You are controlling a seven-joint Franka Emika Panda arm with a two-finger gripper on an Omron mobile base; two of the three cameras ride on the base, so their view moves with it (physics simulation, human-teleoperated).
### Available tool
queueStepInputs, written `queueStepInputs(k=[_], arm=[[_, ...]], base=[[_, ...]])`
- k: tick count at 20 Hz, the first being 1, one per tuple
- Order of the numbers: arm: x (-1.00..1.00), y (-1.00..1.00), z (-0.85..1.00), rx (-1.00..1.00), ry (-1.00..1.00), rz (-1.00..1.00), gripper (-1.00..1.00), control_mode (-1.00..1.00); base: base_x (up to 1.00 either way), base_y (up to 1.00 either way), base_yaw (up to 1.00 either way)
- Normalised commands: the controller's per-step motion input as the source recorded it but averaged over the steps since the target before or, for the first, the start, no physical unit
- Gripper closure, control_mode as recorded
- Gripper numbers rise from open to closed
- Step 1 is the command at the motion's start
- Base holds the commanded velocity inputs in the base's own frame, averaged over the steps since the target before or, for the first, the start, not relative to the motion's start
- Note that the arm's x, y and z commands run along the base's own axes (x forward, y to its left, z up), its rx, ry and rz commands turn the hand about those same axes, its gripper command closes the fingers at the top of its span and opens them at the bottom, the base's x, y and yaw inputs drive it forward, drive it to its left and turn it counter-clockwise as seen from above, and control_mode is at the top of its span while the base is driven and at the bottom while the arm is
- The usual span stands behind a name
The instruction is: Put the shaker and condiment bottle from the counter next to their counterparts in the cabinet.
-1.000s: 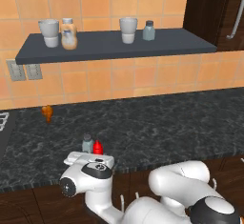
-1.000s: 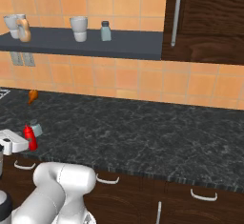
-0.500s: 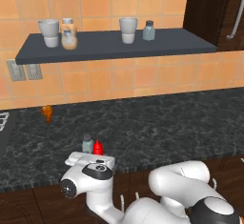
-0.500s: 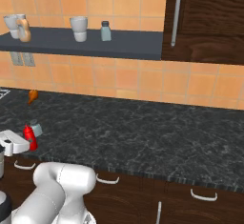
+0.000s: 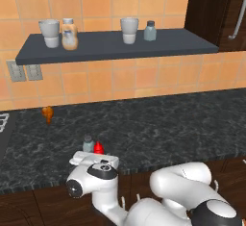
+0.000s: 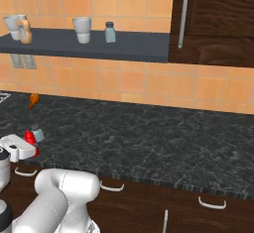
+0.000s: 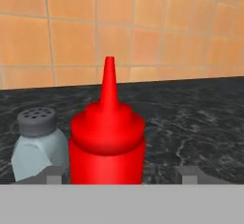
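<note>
Nothing on the desk [image 5: 182, 124] has shifted since a second ago; our arm has moved slightly. We see the condiment bottle [image 7: 107, 142] upright near the desk's front edge, standing between our gripper's [image 7: 121, 174] fingertips [image 7: 56, 174], with a gap on its right side; whether the jaws yet press it we cannot tell. Just beside it stands the shaker [image 7: 39, 144]. Up on the cabinet [image 5: 120, 47] wait the second shaker [image 5: 150, 31] and the orange-tinted jar [image 5: 69, 34], among white cups [image 5: 129, 30].
</note>
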Motion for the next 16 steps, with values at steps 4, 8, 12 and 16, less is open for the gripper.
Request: queueStepInputs(k=[4,8,12,16], arm=[[0.05,-0.01,-0.01,0.00,-0.04,0.01,1.00,-1.00],[-0.43,0.00,0.11,0.00,-0.18,0.09,1.00,-1.00],[-0.47,-0.03,0.56,-0.01,-0.19,0.01,1.00,-1.00],[-0.37,-0.01,1.00,0.01,-0.01,0.00,1.00,-1.00]], base=[[0.00,0.00,0.00],[0.00,0.00,0.00],[0.00,0.00,0.00],[0.00,0.00,0.00]])
